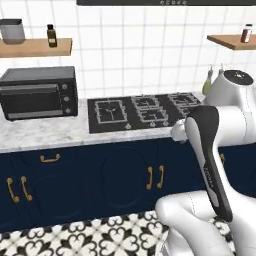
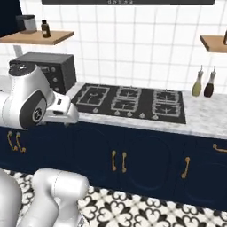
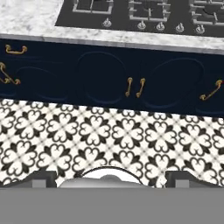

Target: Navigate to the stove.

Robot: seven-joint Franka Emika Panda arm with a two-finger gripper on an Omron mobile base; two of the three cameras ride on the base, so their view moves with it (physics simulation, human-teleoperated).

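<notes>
Straight ahead, the stove [image 1: 145,112] is sitting centred on the desk [image 1: 45,134] (navigation seemingly nearly finished); the pincer [image 3: 109,178] is hanging open, empty.

Black stove [image 1: 145,111], navy cabinets [image 2: 146,164], black-and-white patterned floor [image 3: 113,140]

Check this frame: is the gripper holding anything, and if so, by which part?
Nothing is held. In the hand view the gripper has its two fingertips set wide apart with only patterned floor tiles beyond them; the stove sits far off on the counter.
</notes>
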